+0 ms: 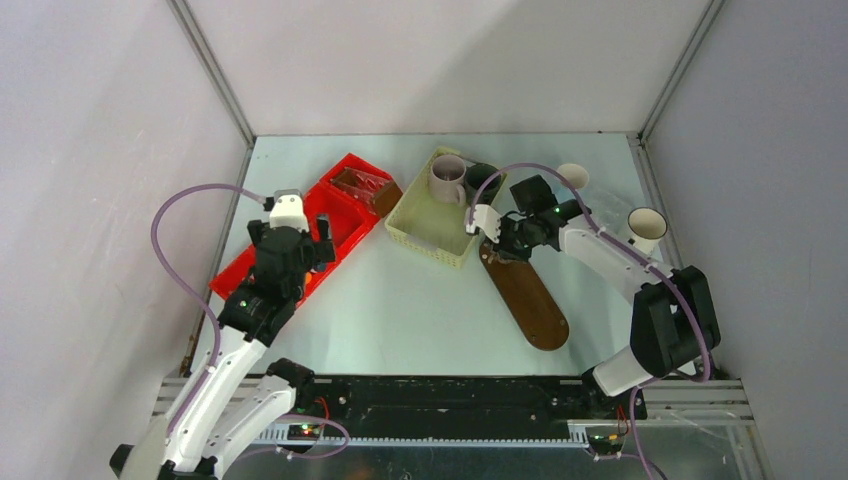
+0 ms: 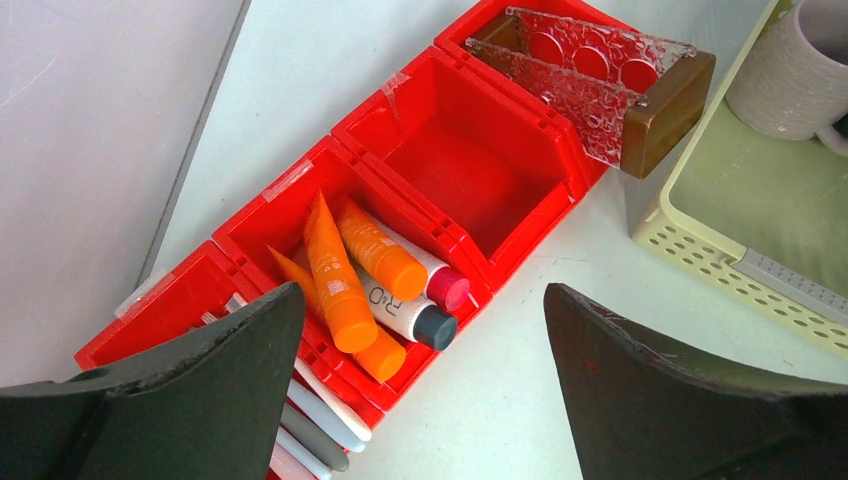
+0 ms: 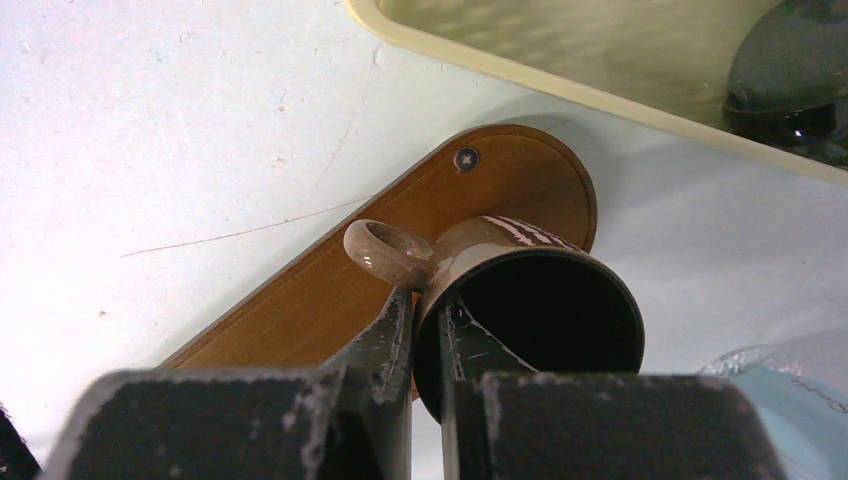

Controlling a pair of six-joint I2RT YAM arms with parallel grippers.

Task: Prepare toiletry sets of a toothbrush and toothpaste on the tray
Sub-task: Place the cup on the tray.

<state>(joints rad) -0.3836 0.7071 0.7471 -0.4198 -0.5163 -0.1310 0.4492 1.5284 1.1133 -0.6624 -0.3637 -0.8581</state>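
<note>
My right gripper (image 1: 500, 246) is shut on the wall of the small dark brown mug (image 3: 530, 300), one finger inside and one outside beside the handle. It holds the mug over the far end of the dark brown oval tray (image 1: 530, 300), which also shows in the right wrist view (image 3: 330, 290). My left gripper (image 2: 425, 300) is open and empty above the red bin (image 1: 300, 235). Orange toothpaste tubes (image 2: 335, 275) and two white ones (image 2: 405, 310) lie in one compartment. Slim white, blue, grey and pink toothbrushes (image 2: 320, 400) stick out of the nearest compartment. A mauve-grey mug (image 1: 447, 178) and a dark green mug (image 1: 483, 178) stand in the yellow basket (image 1: 430, 225).
A clear textured holder with wooden ends (image 2: 600, 70) lies across the red bin's far compartment. Two white paper cups (image 1: 572, 176) (image 1: 646, 228) stand at the right. Grey walls close in the table on three sides.
</note>
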